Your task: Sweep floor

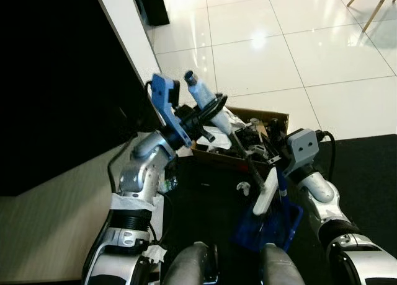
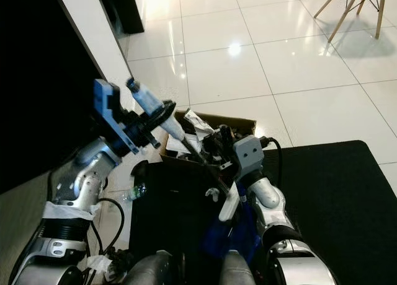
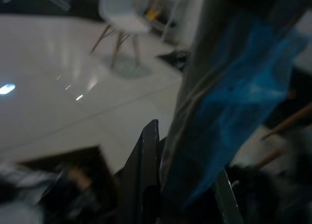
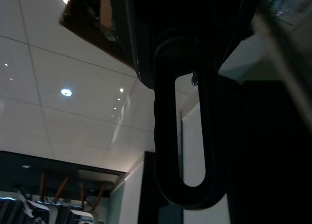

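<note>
Left gripper (image 1: 208,114), raised on a bent silver arm, fingers closed round the pale blue-grey broom handle (image 1: 200,93) – the dark shaft slants down over the open brown cardboard box (image 1: 273,118). Right gripper (image 2: 226,150) beside the box; finger spread unclear. Glossy white tiled floor (image 1: 279,56) lies open beyond; black mat (image 2: 322,192) to the right

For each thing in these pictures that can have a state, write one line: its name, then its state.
Broom: tilted, handle end up, held in the left gripper.
Dustpan: blue, low between the robot's legs, by the right gripper.
Box: open, full of clutter.
Chair: upright on the tiles.
Mat: lying flat on the floor.
</note>
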Controlling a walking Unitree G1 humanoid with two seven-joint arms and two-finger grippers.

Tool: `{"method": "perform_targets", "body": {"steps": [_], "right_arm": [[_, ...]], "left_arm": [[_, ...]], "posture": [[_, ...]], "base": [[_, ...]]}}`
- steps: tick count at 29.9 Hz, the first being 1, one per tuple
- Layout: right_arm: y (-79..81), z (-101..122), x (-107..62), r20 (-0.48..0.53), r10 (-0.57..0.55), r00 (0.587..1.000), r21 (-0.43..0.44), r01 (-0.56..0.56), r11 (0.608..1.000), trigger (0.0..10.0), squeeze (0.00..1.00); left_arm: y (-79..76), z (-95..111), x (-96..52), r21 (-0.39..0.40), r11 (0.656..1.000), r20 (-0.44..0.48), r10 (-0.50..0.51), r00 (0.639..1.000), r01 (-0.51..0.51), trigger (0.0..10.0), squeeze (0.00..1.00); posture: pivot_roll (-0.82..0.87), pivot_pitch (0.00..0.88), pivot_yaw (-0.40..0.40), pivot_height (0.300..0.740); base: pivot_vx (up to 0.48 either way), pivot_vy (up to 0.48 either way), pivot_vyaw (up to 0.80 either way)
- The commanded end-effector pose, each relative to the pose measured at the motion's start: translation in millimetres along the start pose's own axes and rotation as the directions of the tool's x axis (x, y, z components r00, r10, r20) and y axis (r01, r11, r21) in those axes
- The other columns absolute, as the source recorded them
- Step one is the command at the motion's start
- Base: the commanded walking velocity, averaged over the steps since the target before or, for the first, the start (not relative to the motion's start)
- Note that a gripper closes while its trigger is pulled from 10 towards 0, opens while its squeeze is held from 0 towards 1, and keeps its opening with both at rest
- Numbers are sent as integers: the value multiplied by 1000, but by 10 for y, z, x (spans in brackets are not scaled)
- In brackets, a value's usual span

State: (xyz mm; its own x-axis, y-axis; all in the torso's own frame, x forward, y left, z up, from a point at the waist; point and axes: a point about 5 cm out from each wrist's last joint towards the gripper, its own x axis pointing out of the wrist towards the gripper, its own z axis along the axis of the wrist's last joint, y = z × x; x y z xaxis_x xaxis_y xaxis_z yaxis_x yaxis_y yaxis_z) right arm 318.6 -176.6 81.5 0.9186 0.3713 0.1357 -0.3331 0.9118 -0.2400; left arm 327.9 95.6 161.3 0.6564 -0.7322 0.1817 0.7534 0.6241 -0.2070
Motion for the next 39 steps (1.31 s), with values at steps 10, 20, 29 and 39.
{"method": "perform_targets", "body": {"steps": [10,20,29,39], "right_arm": [[-30,-59,-30,-42,-30,999,10,31,999,10000,0],[6,-54,-57,-22,-9,1000,-5,8,1000,10000,0],[-29,-46,-86,-16,7,1000,-24,-7,1000,10000,0],[-18,-36,-97,-5,10,1000,-28,-10,1000,10000,0]], "left_arm": [[186,-240,162,191,945,-24,275,961,-266,10000,0],[152,-464,272,234,914,-60,355,933,-333,10000,0],[129,-463,393,267,881,-38,415,909,-391,10000,0],[-28,-526,547,178,902,-36,405,913,-393,10000,0]], "posture": [[-21,177,156,740],[-73,221,147,740],[-102,252,135,740],[-132,270,140,740]], "base": [[0,0,0],[0,0,0],[0,0,0],[0,0,0]]}}
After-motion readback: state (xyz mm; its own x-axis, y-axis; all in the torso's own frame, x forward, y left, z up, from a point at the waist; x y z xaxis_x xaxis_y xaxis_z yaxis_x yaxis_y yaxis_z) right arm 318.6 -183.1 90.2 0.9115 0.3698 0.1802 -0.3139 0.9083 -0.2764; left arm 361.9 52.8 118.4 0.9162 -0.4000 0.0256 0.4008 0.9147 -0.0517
